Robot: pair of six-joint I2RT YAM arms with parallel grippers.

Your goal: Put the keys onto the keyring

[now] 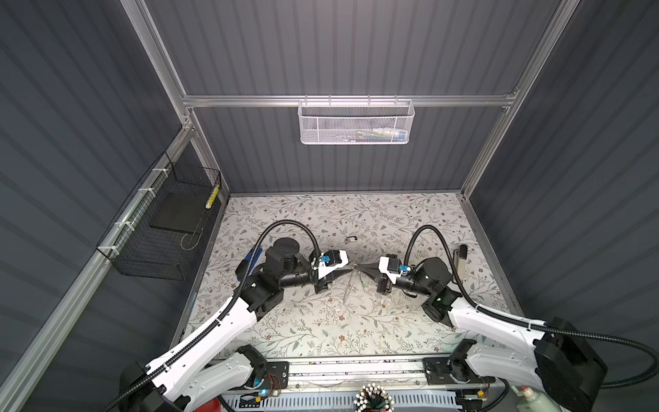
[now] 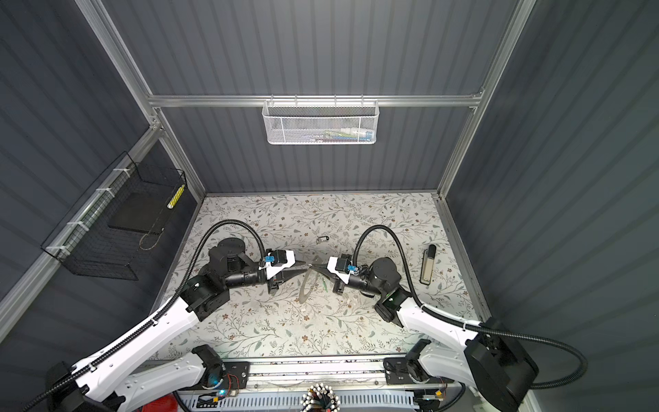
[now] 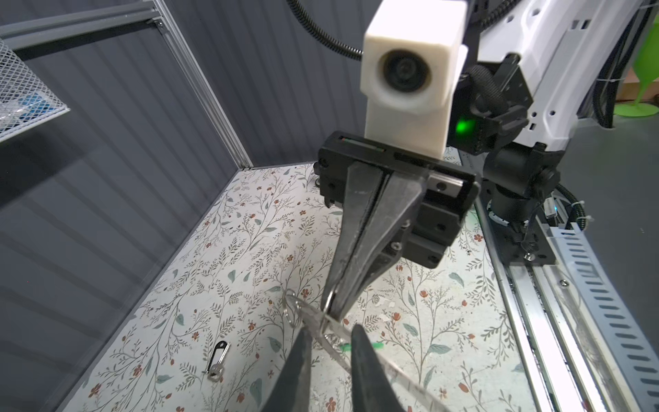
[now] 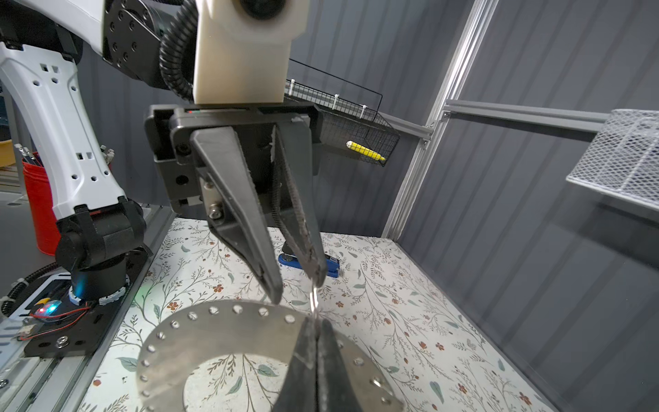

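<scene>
Right wrist view: my right gripper (image 4: 315, 324) is clamped shut on the keyring (image 4: 214, 335) rim.
My left gripper (image 4: 299, 288) has its jaws parted; left wrist view adds the black-headed key (image 3: 218, 360), lying apart.

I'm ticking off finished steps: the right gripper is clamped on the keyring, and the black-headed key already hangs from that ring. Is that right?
Not quite. The right gripper is shut on the keyring, but the black-headed key is not on it. It lies loose on the table, apart from the ring. The left wrist view shows this plainly, and both top views agree.
</scene>
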